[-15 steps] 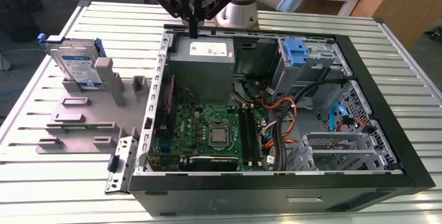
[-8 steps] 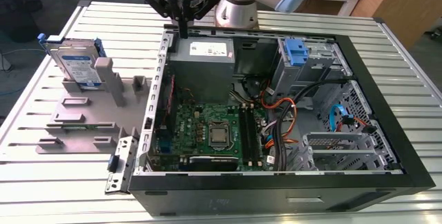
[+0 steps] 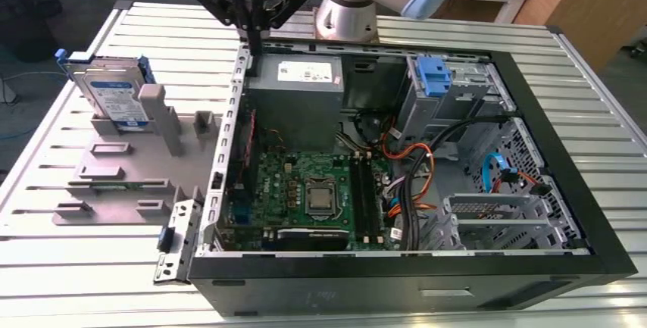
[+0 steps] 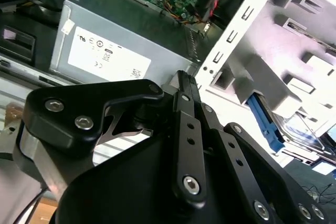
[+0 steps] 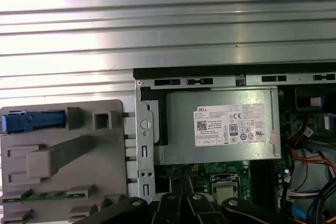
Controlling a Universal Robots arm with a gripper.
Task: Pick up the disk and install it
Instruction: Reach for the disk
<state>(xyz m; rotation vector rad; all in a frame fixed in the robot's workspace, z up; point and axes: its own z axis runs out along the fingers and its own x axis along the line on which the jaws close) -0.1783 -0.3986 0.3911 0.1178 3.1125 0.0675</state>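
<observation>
My tool (image 3: pixel 250 39) hangs closed and empty over the case (image 3: pixel 404 282) rim. The disk (image 3: pixel 114 97) stands on the exterior view's left, unpicked; I judge grasping needs it opened.

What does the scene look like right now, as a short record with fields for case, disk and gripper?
case: lying open on the slatted table
disk: upright in the grey holder, on the exterior view's left, not held
gripper: over the case edge by the power supply, fingers shut, empty
</observation>
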